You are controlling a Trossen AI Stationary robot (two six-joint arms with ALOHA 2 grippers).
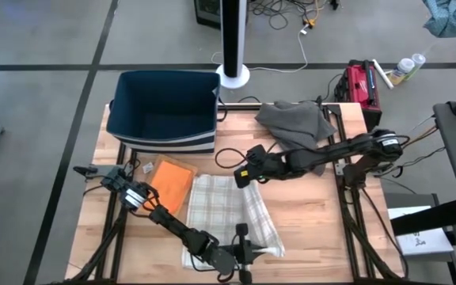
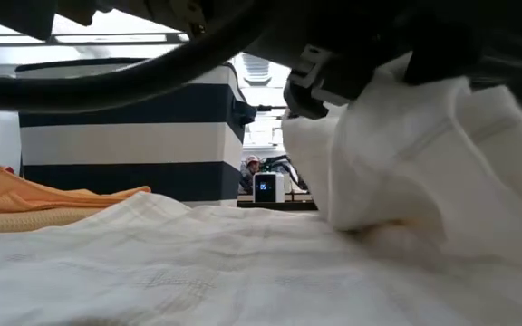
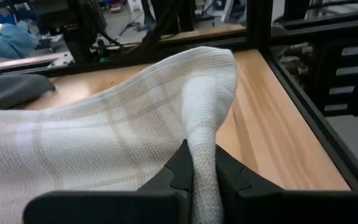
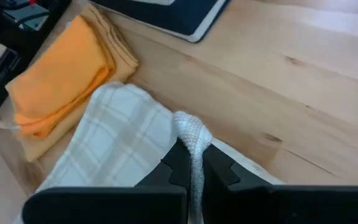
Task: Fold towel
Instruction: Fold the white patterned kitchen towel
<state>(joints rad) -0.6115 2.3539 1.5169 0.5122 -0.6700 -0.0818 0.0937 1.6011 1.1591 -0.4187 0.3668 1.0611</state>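
Note:
A white towel with tan checks (image 1: 228,210) lies spread on the wooden table, near the front middle. My left gripper (image 1: 242,241) is shut on it at its near edge, where the arm reaches in low from the left. My right gripper (image 1: 240,178) is shut on the towel's far edge and slants down from the right. In the low view a raised bunch of the towel (image 2: 406,154) hangs under a dark gripper close to the camera. The rest of the towel (image 2: 198,263) rests flat on the table. My left gripper pinches a narrow fold of the towel (image 3: 202,177) between its two fingers, at the near edge. The fingers lie almost level. The cloth rises from them in a ridge (image 3: 210,81) and slopes down slack to the part on the table. My right gripper pinches a small bunched bit of the towel's far edge (image 4: 191,140) between its two fingers, slanting down from above. The bunch stands up well clear of the table. The cloth beside it (image 4: 114,140) lies flat and slack.
A folded orange towel (image 1: 170,180) lies just left of the white one. A navy and white bin (image 1: 165,111) stands at the far left, and a crumpled grey cloth (image 1: 295,120) lies at the far right. Bare wood (image 1: 315,222) shows to the towel's right.

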